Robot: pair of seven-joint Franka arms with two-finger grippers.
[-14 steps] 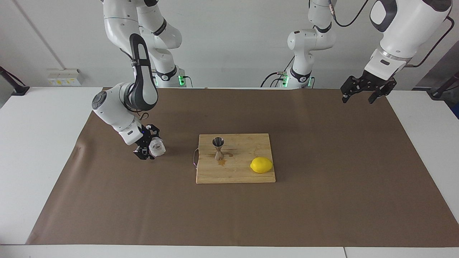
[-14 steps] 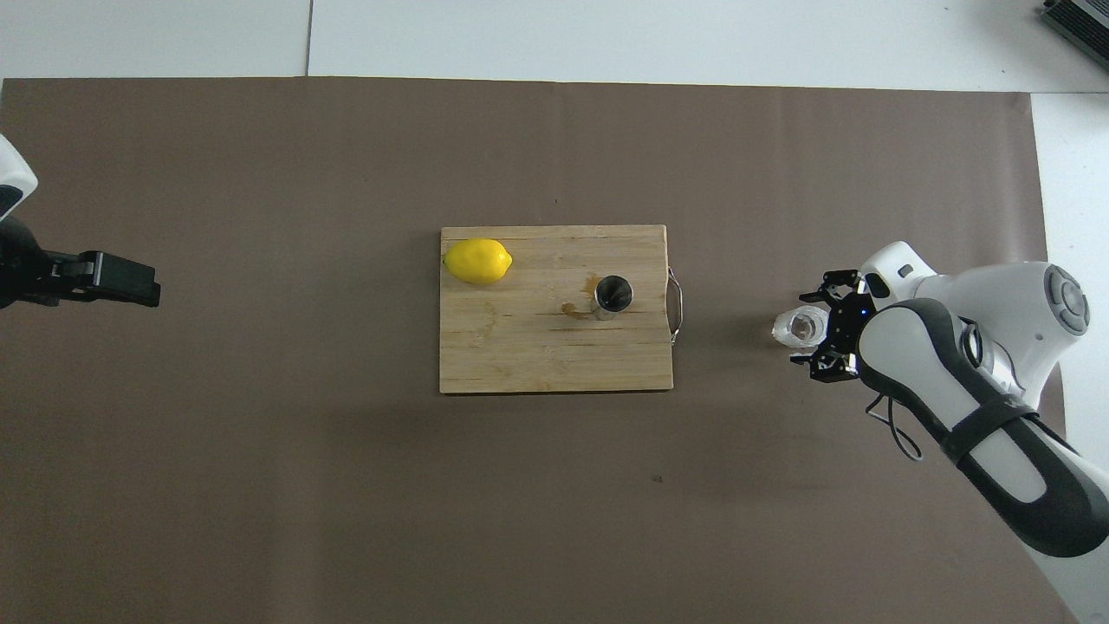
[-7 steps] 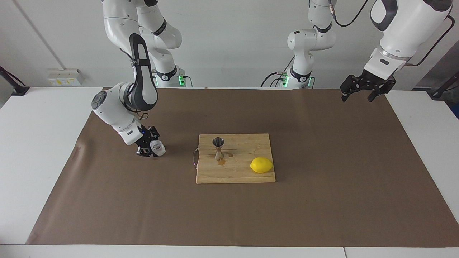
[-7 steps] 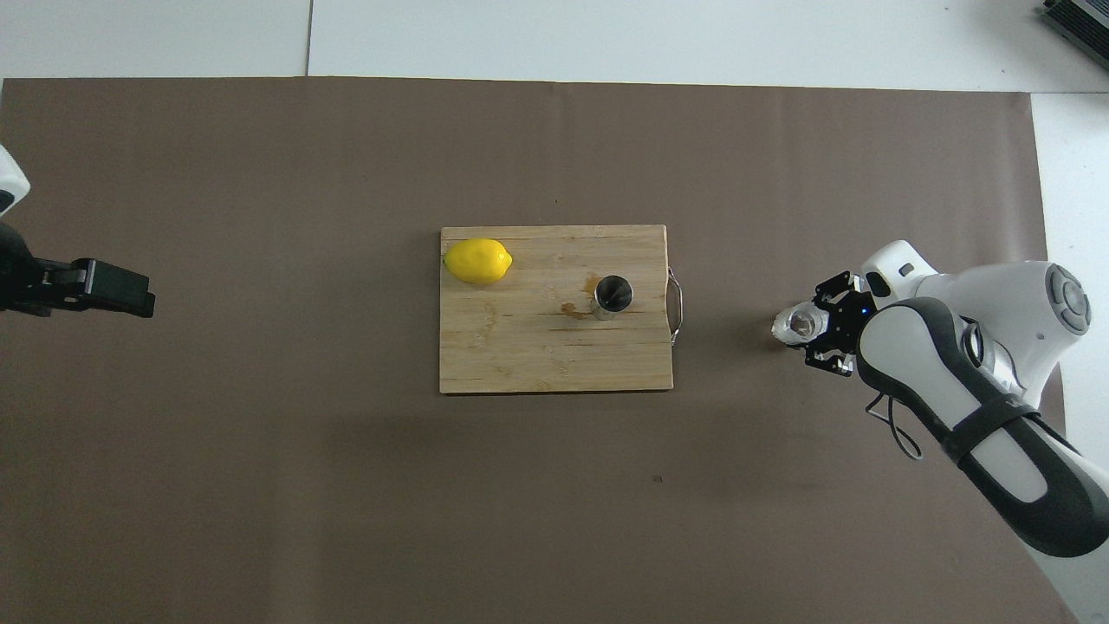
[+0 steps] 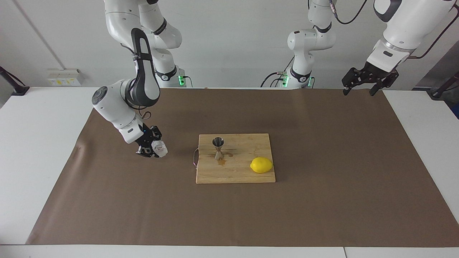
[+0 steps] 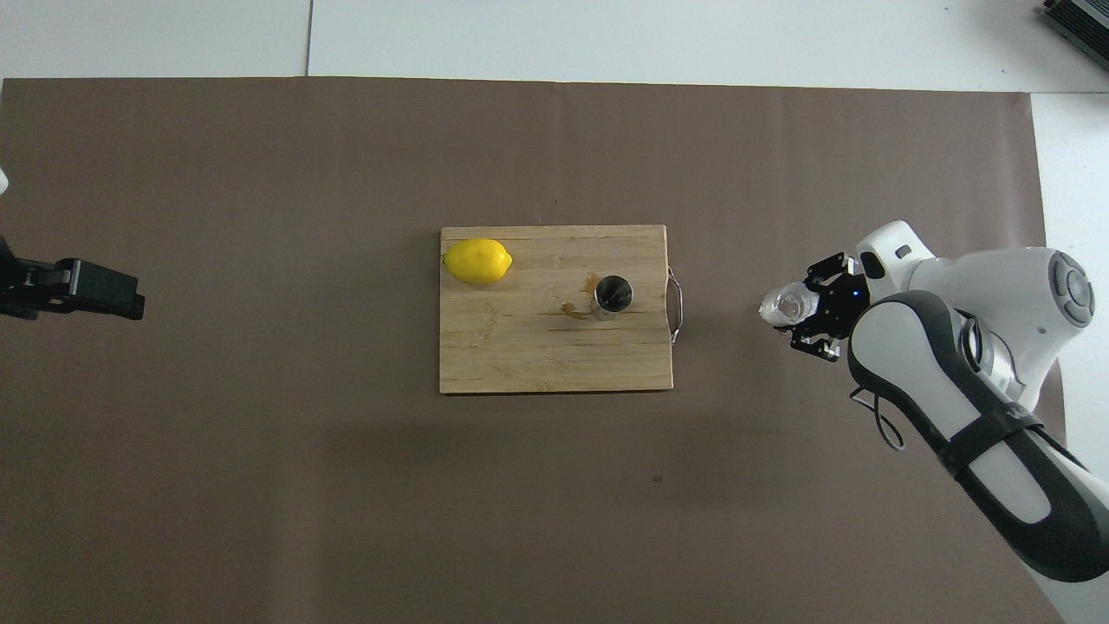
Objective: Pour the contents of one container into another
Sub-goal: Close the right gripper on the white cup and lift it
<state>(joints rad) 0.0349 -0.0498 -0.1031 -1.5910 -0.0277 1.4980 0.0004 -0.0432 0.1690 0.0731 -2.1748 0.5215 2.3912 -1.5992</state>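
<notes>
right gripper (image 5: pixel 153 149) clamping clear cup (image 5: pixel 159 148), steel jigger (image 5: pixel 218 147) upright

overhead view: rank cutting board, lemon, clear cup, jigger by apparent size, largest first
1. cutting board, by far the largest
2. lemon
3. clear cup, then jigger: the cup looks larger from above. The cup is partly covered by the right gripper holding it and may sit nearer the camera.
</notes>
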